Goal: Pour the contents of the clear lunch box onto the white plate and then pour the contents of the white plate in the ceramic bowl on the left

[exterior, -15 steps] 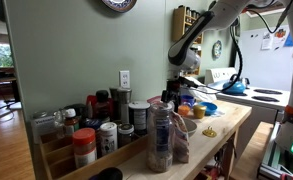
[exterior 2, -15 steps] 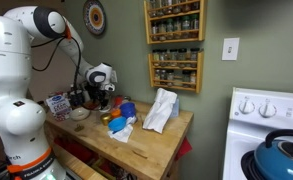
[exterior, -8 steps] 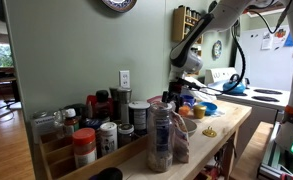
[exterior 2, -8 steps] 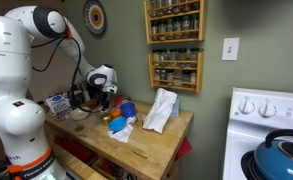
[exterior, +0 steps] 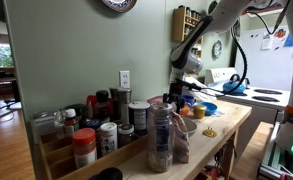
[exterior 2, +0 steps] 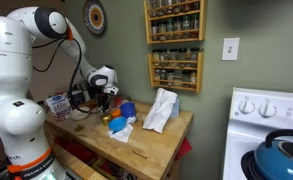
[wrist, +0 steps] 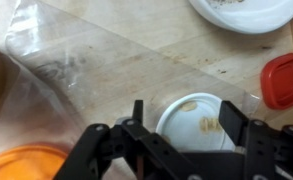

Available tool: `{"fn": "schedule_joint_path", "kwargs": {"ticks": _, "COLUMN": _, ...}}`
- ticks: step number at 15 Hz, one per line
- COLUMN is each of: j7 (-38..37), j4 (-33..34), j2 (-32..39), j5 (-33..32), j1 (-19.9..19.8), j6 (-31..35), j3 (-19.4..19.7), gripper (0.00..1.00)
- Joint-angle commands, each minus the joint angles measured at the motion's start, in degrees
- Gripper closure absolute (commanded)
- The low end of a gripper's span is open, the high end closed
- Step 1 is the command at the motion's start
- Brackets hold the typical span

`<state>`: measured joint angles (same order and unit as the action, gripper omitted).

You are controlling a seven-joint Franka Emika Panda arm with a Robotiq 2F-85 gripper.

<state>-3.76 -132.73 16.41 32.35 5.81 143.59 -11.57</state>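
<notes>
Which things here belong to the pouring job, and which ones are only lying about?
Job: gripper, clear lunch box, white dish under the gripper, white dish at the wrist view's top edge.
Lying about: red lid, orange object, spice jars, blue bowl, kettle.

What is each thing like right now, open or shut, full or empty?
small white dish, upright, a few tan bits inside.
gripper, open, jaws on either side of the small white dish.
white plate, upright, some brownish bits on it.
clear lunch box, see-through; open or shut, cannot tell.
</notes>
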Motion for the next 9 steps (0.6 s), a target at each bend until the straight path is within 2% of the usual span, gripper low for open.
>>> {"fn": "schedule_joint_path", "kwargs": {"ticks": 1, "j7": -3.4, "j4": -0.5, "j2": 0.3, "j5": -1.3, "j1": 0.8, "j6": 0.3, "j3": 0.8, "gripper": 0.38}}
{"fn": "schedule_joint_path", "kwargs": {"ticks": 5, "j7": -8.1, "j4": 0.0, "j2": 1.0, "j5": -2.8, "j1": 1.5, "j6": 0.1, "j3": 1.6, "gripper": 0.24}}
{"fn": "schedule_joint_path", "kwargs": {"ticks": 6, "j7": -9.2, "j4": 0.1, "j2": 1.2, "j5": -3.2, "j1": 1.6, "j6": -0.1, "j3": 1.7, "gripper": 0.24}}
{"fn": "schedule_joint_path", "kwargs": {"ticks": 8, "j7": -11.0, "j4": 0.4, "j2": 1.5, "j5": -4.1, "j1": 1.8, "j6": -0.3, "j3": 1.9, "gripper": 0.37}}
{"fn": "schedule_joint_path", "kwargs": {"ticks": 9, "j7": -11.9, "j4": 0.5, "j2": 1.7, "j5": -4.5, "j1": 1.9, "j6": -0.4, "j3": 2.0, "gripper": 0.51}}
